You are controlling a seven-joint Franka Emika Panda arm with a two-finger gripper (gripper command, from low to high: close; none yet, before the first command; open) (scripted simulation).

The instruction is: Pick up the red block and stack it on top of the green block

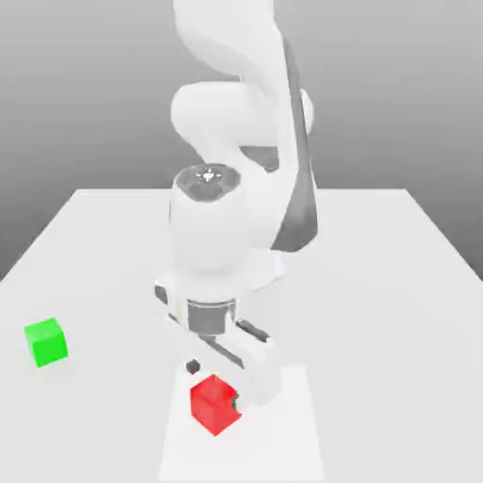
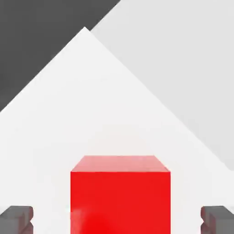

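Observation:
The red block (image 1: 215, 404) sits on the white table near its front edge. My gripper (image 1: 215, 387) is lowered over it, open, with one dark fingertip on each side of the block. In the hand view the red block (image 2: 120, 194) lies between the two fingertips (image 2: 17, 218), with a clear gap on both sides, so nothing is gripped. The gripper (image 2: 118, 220) is centred on the block. The green block (image 1: 45, 341) rests on the table towards the exterior view's left, well apart from the red one.
The white table (image 1: 396, 283) stretches back behind the arm's base. The arm's white links (image 1: 236, 141) rise above the middle of the table. The table's front edge lies on the near side of the red block.

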